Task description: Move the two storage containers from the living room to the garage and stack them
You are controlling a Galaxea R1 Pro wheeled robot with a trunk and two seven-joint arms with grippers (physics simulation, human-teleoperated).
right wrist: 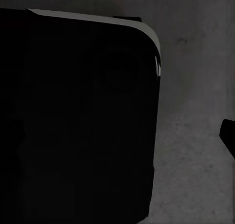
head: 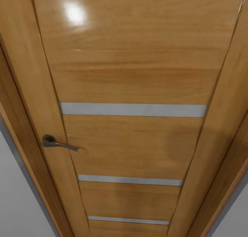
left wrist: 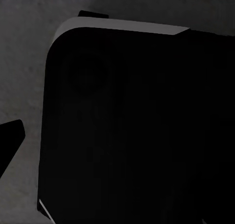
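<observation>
Wooden door (head: 134,78), three pale strips, one metal handle (head: 57,143), end effector states unclear

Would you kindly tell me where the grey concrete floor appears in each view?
Head view: a wooden door with a lever handle faces the camera.
Left wrist view: grey concrete floor borders a dark round-cornered panel.
Right wrist view: floor borders that panel too.
Shared landmark: the panel.

Closed wooden door (head: 137,78), grey lever handle (head: 57,143), three pale horizontal strips (head: 133,109)
</observation>
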